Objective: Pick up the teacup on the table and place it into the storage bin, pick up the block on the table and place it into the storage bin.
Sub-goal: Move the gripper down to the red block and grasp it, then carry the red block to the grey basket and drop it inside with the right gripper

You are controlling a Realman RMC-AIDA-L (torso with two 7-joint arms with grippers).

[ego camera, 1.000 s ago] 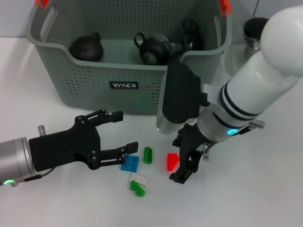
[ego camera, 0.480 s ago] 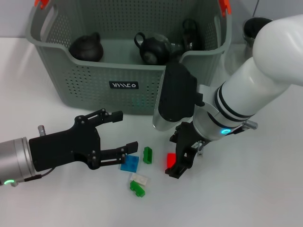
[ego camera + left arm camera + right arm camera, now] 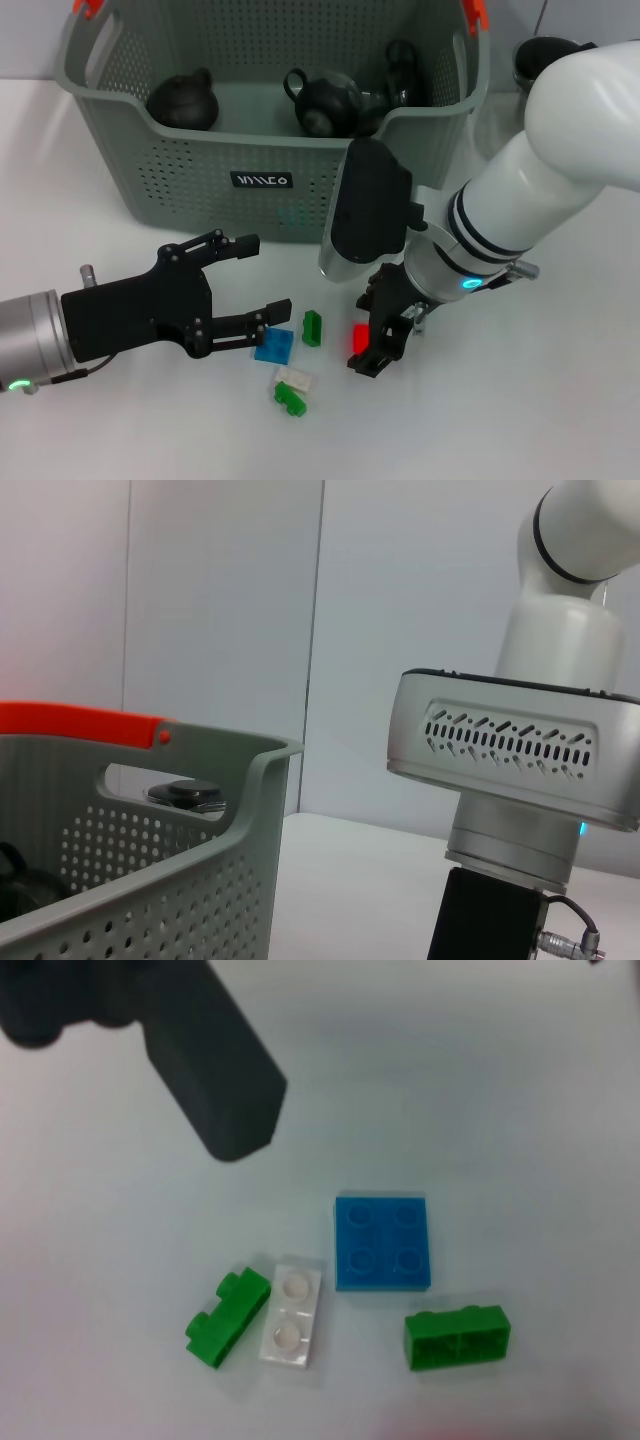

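Your right pincer (image 3: 372,340) straddles the red block (image 3: 360,337) on the tabletop (image 3: 560,400), its grip unclear, and may nudge the green block (image 3: 312,327) near the spread left pincer (image 3: 258,285).

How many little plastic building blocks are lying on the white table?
5: a red block at the right gripper, and a blue square, two green ones and a white one beside it. Others may be hidden.
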